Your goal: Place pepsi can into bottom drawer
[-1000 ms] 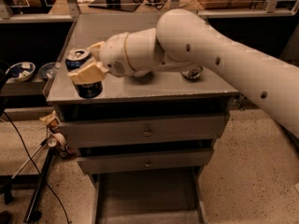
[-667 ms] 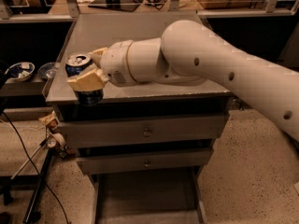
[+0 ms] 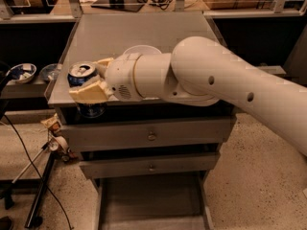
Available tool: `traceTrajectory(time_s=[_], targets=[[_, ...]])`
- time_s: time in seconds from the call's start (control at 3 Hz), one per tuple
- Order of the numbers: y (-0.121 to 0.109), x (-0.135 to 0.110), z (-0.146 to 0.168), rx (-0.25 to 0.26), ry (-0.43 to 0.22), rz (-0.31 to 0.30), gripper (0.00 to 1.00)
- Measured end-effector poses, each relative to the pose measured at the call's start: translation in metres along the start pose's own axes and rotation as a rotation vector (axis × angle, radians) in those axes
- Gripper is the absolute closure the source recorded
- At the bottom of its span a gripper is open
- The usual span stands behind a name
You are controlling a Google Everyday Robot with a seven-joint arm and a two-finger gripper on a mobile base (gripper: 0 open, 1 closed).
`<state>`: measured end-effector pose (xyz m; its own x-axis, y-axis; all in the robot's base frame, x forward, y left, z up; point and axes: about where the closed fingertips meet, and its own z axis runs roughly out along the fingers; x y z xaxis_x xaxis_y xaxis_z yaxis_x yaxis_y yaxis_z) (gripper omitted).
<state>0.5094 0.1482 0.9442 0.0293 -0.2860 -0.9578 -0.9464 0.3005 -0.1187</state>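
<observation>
In the camera view, a grey cabinet top (image 3: 139,32) is seen from above and in front, with the white arm (image 3: 230,80) reaching across it from the right. The gripper (image 3: 85,79) is found at the near left corner of the top. Its two tan fingers (image 3: 91,93) are closed around the pepsi can (image 3: 81,73), one on the near side and one on the far side. The can is held upright, its silver top with the opened tab facing up. Its dark blue lower part is seen in front of the cabinet's near edge, so the can does not rest on the top.

A white bowl (image 3: 141,50) is partly hidden behind the wrist, farther back on the top.

Below the top, two upper drawers with small round knobs (image 3: 151,136) are shut. Under them, the bottom drawer (image 3: 148,200) is pulled out toward the near side, its flat grey tray lying well below the can and to its right.

At the far left, two small bowls (image 3: 21,72) are seen on a low shelf, and dark cables (image 3: 29,147) hang down to the speckled floor.
</observation>
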Motion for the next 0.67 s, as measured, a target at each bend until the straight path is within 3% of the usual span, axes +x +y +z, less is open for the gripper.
traceTrajectory(time_s=[0.33, 0.67], targets=[[-0.001, 0.006, 0.002, 0.020, 0.004, -0.014, 1.00], [0.011, 0.018, -0.002, 0.057, 0.007, -0.008, 1.00]])
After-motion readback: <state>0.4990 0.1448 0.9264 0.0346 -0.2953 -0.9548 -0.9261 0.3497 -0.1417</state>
